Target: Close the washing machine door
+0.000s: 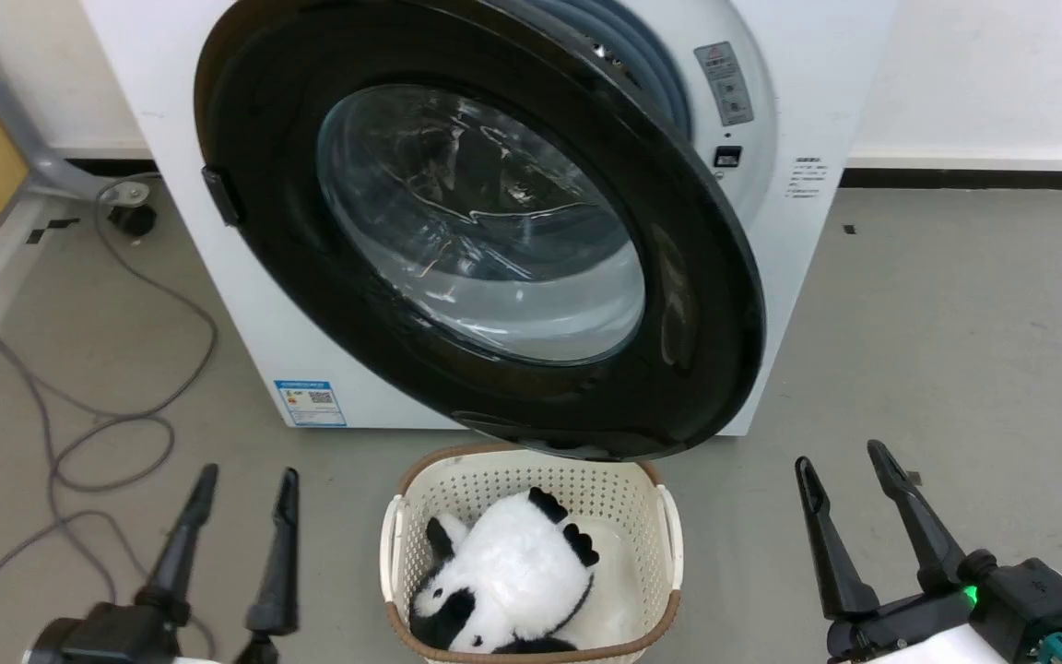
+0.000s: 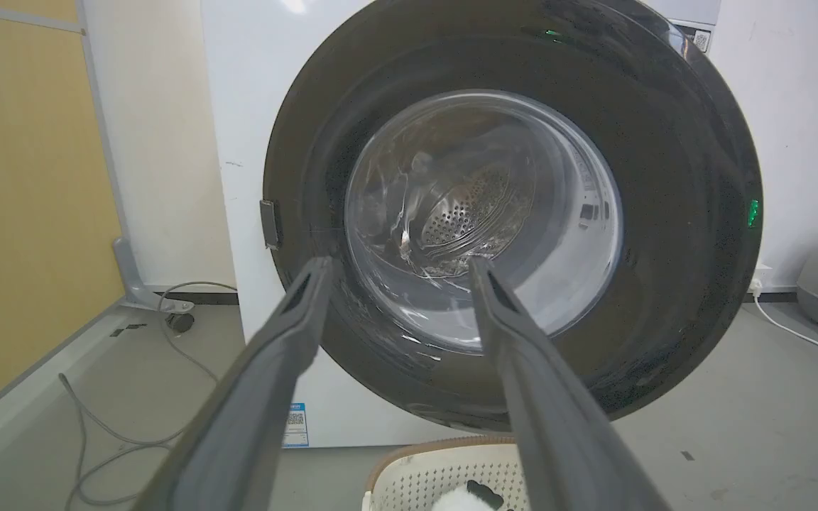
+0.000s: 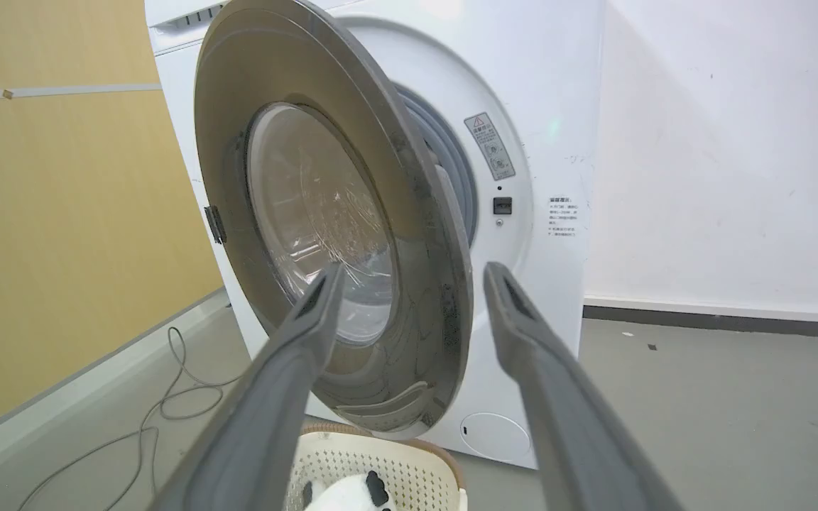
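Count: 1 washing machine (image 1: 808,92), 1 washing machine door (image 1: 480,226), 1 cream basket (image 1: 669,530), 1 panda plush (image 1: 522,572) inside it. 2 pincers: left pincer (image 1: 249,473), right pincer (image 1: 840,455), 2 fingers (image 1: 279,553) each, 4 total. Machine front: 1 blue label (image 1: 310,403), 1 round cap (image 3: 494,435).

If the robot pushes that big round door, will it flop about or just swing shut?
Probably swings stiffly as one piece: the washing machine door looks like a thick rigid ring, held at one edge while the other stands off the washing machine. Likely heavy for its size, given the bulging glass bowl. Its glossy face may be slippery.
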You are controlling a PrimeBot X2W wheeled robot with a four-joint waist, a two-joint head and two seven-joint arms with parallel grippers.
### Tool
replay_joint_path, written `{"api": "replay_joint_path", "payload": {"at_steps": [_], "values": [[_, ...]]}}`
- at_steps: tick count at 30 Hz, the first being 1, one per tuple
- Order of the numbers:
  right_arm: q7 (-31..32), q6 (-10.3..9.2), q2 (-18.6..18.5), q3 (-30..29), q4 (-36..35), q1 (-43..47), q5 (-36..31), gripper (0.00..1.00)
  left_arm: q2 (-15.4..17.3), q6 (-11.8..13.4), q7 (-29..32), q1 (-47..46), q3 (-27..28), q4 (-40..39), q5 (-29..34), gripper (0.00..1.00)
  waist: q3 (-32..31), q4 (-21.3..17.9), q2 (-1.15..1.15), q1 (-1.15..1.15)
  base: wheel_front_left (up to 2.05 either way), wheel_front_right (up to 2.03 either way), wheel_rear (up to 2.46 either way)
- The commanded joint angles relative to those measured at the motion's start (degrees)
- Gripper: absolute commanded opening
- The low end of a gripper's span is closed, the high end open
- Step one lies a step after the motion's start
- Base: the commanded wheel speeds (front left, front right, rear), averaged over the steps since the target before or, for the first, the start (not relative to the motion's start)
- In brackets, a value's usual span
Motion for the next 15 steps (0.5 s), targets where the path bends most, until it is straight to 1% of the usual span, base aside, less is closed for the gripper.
{"api": "replay_joint_path", "payload": {"at_steps": [1,3,5,6,10,15], "values": [[-0.24,0.05,-0.49,0.25,-0.41,0.45,0.1,1.0,-1.12,-0.61,-0.3,0.76,-0.06,-0.25,1.59,1.0,0.31,0.53,0.0,0.0,0.0,0.0,0.0],[-0.24,0.05,-0.76,0.76,-0.51,0.32,0.21,1.0,-1.97,-1.19,-0.31,1.07,-0.56,-0.16,3.32,1.0,0.72,1.08,0.0,0.0,0.0,0.0,0.0],[-0.24,0.05,-1.38,1.59,-0.46,-0.01,0.58,0.0,-2.66,-1.56,-0.31,0.94,-1.03,-0.11,4.71,1.0,1.39,1.66,0.0,0.0,0.0,0.0,0.0],[-0.24,0.05,-2.62,2.95,-0.43,-1.23,1.41,0.0,-3.39,-1.96,-0.31,0.12,-1.06,0.18,5.82,1.0,2.78,2.47,0.0,0.0,0.0,0.0,0.0],[-0.24,0.05,-5.07,5.62,0.13,-4.6,1.86,0.0,-3.99,-2.33,-0.31,-1.39,-1.12,0.61,6.43,1.0,5.13,3.39,0.0,0.0,0.0,0.0,0.0],[-0.24,0.05,-8.76,9.87,3.2,-11.12,3.07,0.0,-4.38,-2.6,-0.31,-3.64,-1.25,1.17,6.56,1.0,8.08,4.41,0.0,0.0,0.0,0.0,0.0]]}}
